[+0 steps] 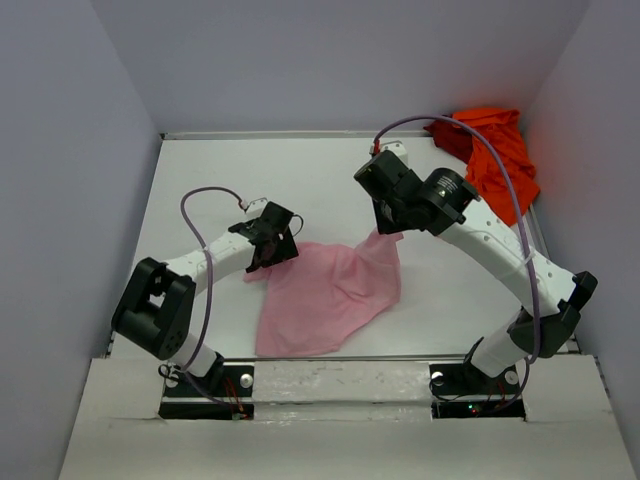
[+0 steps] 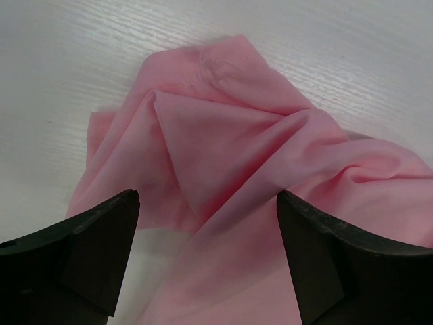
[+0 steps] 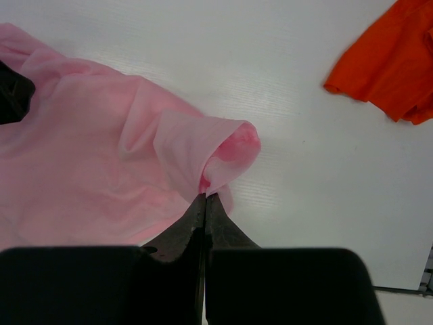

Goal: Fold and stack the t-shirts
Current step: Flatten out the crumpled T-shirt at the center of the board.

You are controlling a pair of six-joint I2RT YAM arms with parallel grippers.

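Note:
A light pink t-shirt (image 1: 325,290) lies crumpled in the middle of the white table. My right gripper (image 3: 206,196) is shut on a sleeve edge of the pink t-shirt (image 3: 81,162) at its far right corner and holds that corner lifted off the table. My left gripper (image 1: 268,250) hangs over the shirt's left corner; its jaws stand wide open on either side of a pink fold (image 2: 223,156), gripping nothing. An orange-red t-shirt (image 1: 495,155) lies bunched in the far right corner and shows as an orange-red patch (image 3: 392,61) in the right wrist view.
Grey walls close in the table (image 1: 200,180) on the left, back and right. A darker red fold (image 1: 450,138) shows at the near-left edge of the orange-red heap. Purple cables run along both arms.

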